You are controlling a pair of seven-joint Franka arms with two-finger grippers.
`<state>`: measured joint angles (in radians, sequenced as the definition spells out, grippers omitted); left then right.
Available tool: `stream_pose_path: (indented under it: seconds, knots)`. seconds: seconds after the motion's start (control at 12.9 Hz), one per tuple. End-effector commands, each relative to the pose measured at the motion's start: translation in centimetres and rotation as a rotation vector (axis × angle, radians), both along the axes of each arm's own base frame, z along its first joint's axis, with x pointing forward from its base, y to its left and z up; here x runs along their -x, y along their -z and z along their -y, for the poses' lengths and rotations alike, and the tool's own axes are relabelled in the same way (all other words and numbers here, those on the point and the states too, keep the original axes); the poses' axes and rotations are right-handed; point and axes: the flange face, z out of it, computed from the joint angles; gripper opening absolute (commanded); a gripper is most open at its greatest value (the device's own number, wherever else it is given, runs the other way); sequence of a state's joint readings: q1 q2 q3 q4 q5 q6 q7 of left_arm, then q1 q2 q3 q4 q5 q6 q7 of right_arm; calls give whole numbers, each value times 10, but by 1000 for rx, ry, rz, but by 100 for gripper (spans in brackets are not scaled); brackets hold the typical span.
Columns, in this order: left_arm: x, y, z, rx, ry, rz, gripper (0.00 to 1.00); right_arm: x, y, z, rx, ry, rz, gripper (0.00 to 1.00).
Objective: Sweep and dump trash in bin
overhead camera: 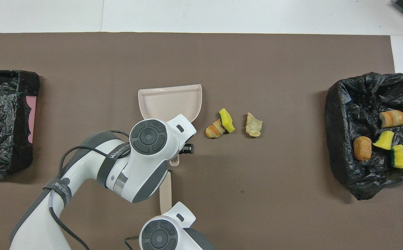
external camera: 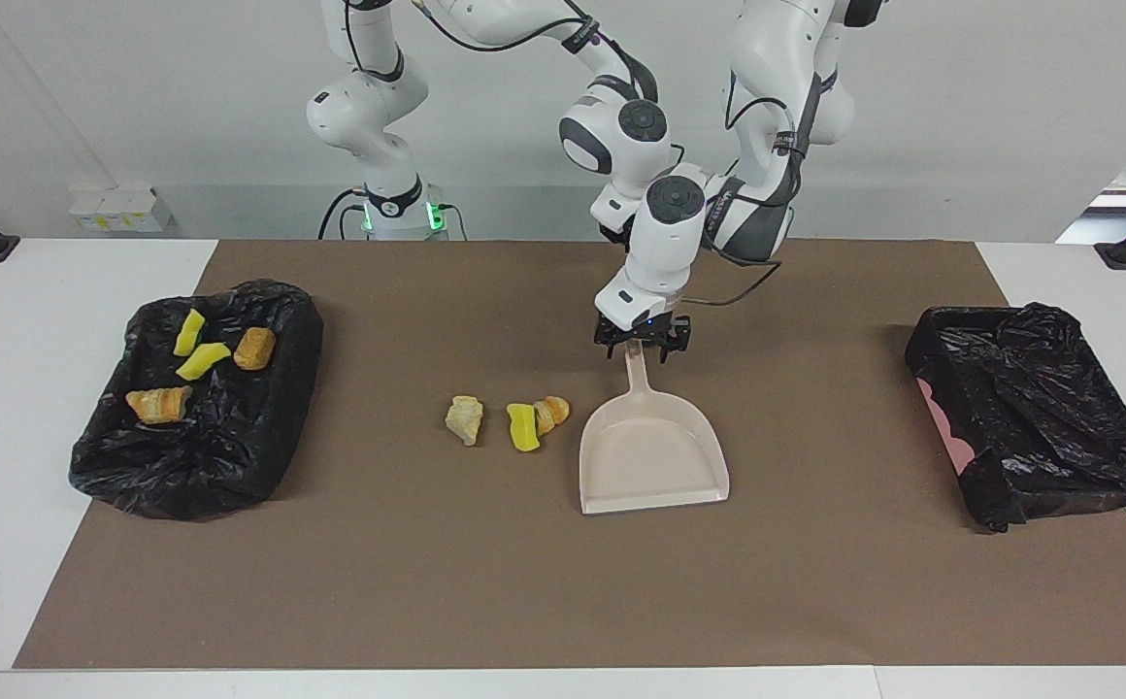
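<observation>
Three scraps (external camera: 510, 420) to sweep, just beside the dustpan (external camera: 650, 461). Close the left gripper (external camera: 641, 348), fingers apart astride the dustpan's handle, squarely on it, holding the pan flat. Hold the right gripper (external camera: 616, 231), near that handle, clamped on the brush (overhead camera: 165, 191).

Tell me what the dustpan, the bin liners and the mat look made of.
Dustpan: beige plastic by the look, smooth and matte, moulded in one piece with its handle.
Bin liners: thin black plastic film, crinkled and glossy.
Mat: brown, flat and dull; paper or felt, cannot tell.
</observation>
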<state>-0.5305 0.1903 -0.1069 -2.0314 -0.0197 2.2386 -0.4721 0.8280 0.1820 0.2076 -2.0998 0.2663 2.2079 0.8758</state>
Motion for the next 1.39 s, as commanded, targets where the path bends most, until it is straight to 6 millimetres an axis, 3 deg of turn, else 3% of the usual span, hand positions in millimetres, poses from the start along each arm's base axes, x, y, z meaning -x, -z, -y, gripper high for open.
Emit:
stream_pose_path:
  seconds: [0.0,0.08,0.15,0.39,0.62,0.77,0.85,1.08,1.31]
  knots:
    - [5,-5,-10,-6,-18,19,23,-12,-13,18,37,35,-42,0]
    - [-1,-7,-11,0,-23,27,8,-10,-20,22,55,33,-56,0]
    - [-6,-10,-11,6,-18,36,0,-13,-24,31,72,39,-69,0]
    - [-27,-21,-26,15,-33,64,0,-26,-42,52,92,71,-86,0]
    - [-49,-36,-57,15,-5,82,0,-51,-66,88,115,93,-89,0]
    - [-65,-39,-91,6,50,89,0,-75,-75,115,130,76,-82,0]
    - [-67,-39,-94,3,103,87,0,-87,-77,128,139,58,-81,0]
    - [-73,-38,-110,-27,242,91,0,-130,-72,169,202,-28,-36,0]
    - [-79,-36,-127,-43,399,84,0,-178,-56,232,217,-86,-28,0]
